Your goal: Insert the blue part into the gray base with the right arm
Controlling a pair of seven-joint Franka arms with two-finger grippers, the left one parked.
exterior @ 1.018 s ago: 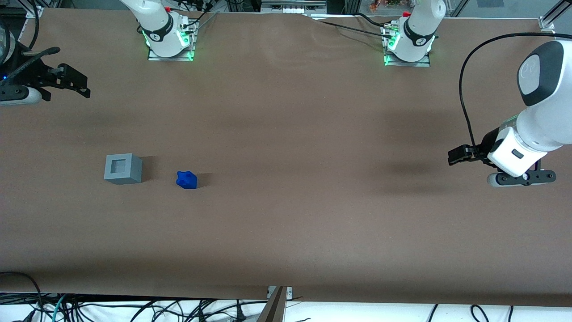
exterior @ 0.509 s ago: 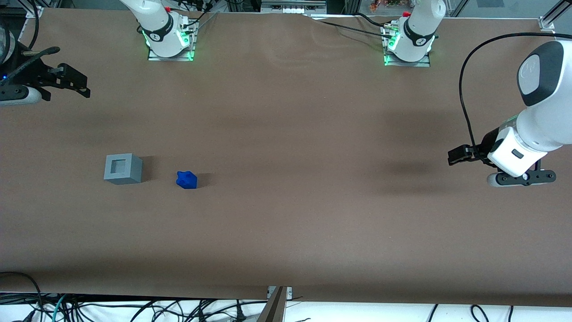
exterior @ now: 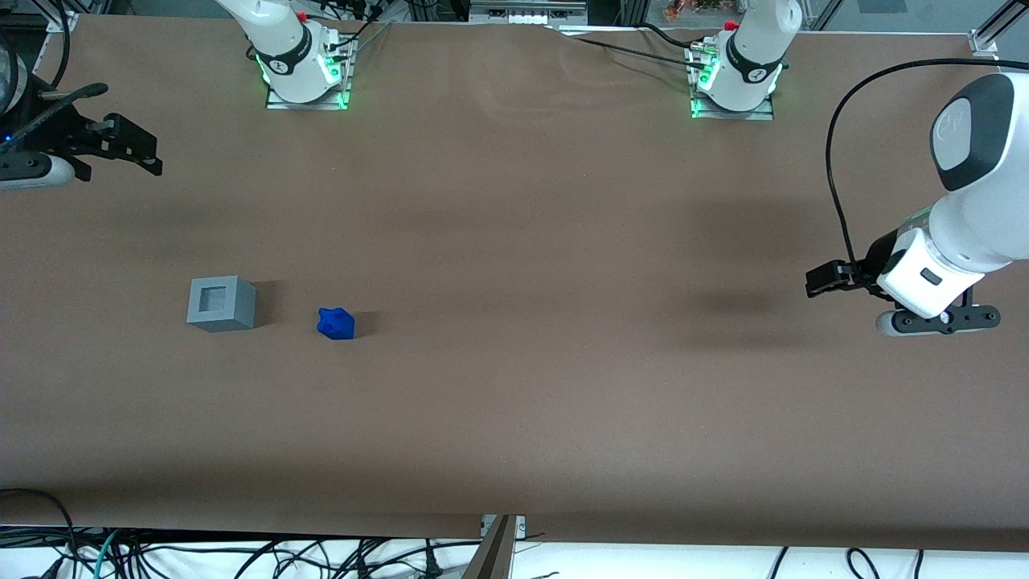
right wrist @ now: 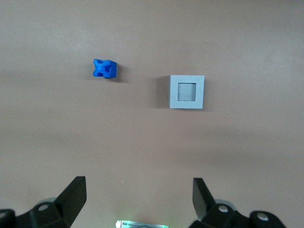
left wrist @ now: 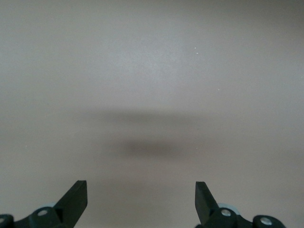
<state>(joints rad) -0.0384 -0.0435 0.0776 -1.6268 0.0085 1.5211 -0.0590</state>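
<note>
While gripper waits high above gray base, fingers apart, empty: start step. Next: go down, grab blue part beside base.

The right arm hangs high at its own table end, its claw spread wide, holding nothing.

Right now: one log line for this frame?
phase: pre-grasp | gripper: open, high above table | blue part: beside gray base, apart | recess: empty
</note>
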